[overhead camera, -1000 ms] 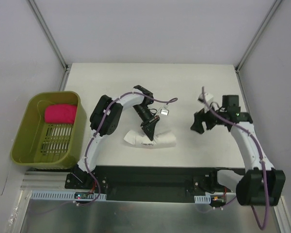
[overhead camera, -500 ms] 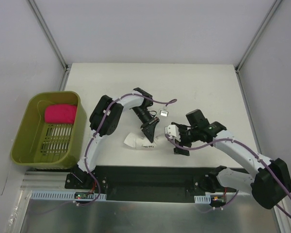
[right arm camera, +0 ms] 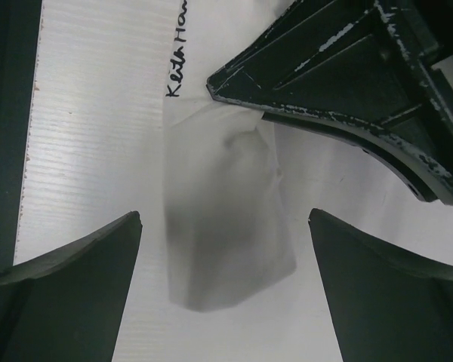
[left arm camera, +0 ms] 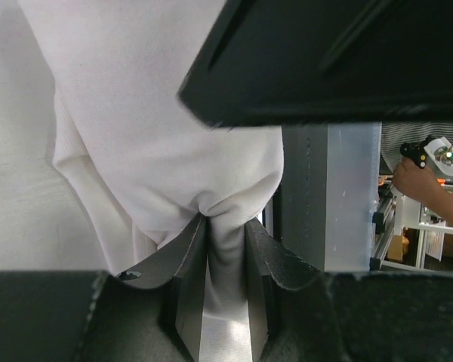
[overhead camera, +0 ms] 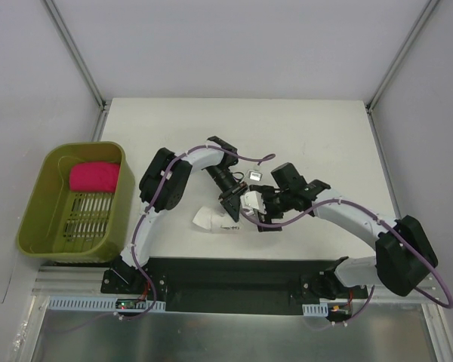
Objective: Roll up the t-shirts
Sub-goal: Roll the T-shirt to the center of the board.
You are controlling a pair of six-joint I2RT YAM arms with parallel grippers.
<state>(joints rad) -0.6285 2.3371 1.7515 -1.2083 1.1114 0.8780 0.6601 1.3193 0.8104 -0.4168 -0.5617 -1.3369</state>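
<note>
Your right gripper [right arm camera: 223, 245] is swinging in, jaws spread, over the white t-shirt [overhead camera: 208, 219] your left gripper [left arm camera: 226, 253] is pinching, probably to help.

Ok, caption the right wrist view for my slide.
Right fingers open wide astride the white t-shirt roll, its middle pinched by left fingers.

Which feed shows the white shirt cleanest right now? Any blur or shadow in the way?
Top external: sharp and evenly lit, but the rolled white cloth t-shirt is half hidden. Left wrist: the cloth is crisp where the left pincer pinches it; a black mass blocks the upper right. Right wrist: grey shadow on the roll's end, framed by the open right pincer, fingers soft-edged.
</note>
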